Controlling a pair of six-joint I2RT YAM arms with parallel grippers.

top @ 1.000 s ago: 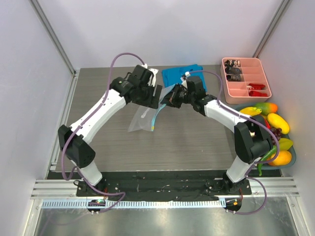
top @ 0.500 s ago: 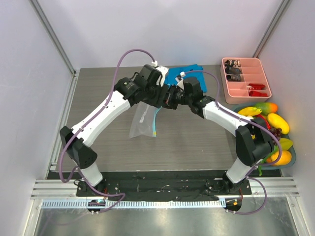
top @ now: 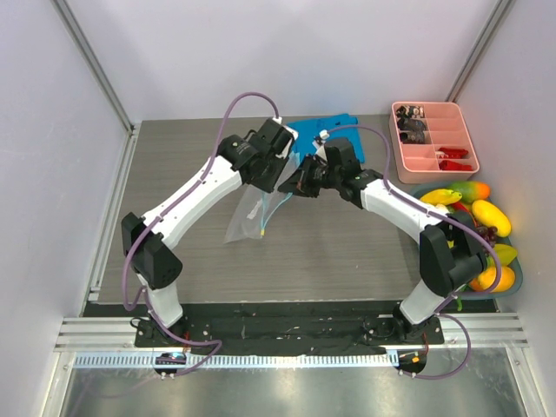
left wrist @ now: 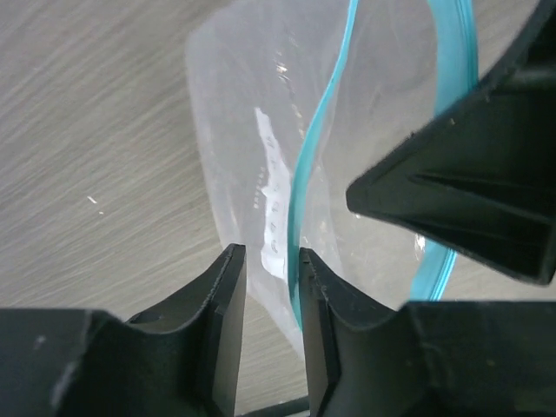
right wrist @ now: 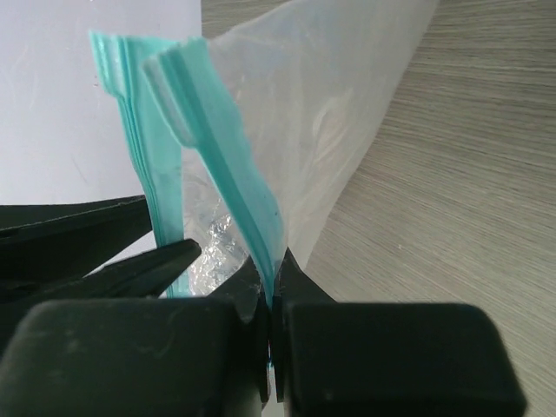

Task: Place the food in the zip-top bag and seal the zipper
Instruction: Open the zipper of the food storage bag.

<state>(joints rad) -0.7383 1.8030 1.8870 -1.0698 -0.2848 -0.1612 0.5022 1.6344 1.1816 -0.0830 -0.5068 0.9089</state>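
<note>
Top view: my left gripper (top: 274,178) and right gripper (top: 294,186) meet over the middle of the table (top: 174,174). The zip-top bag (top: 250,217) hangs down and to the left from them, with the zipper (top: 271,208) along its right side. I can't read either jaw from up here. The food (top: 486,217) is piled at the right edge of the table, well apart from the bag. The pink tray (top: 432,105) is behind the food, and the blue cloth (top: 330,129) is behind the grippers.

Left wrist: the left gripper (left wrist: 272,261) has its jaws a narrow gap apart, not pressed together. Clear film of the bag (left wrist: 234,130) runs into that gap. The zipper (left wrist: 313,165) comes down just beside the right-hand finger. A finger (left wrist: 460,200) of the right gripper sits dark at the right, over the bag mouth.

Right wrist: the right gripper (right wrist: 271,300) has its jaws together, clamped on the zipper (right wrist: 234,191). The strip stands up out of the pinch, and the bag (right wrist: 347,113) spreads away behind it, off the table (right wrist: 469,174). The left gripper's fingers (right wrist: 87,230) poke in from the left, close to the second strip. I see no food inside the bag.
</note>
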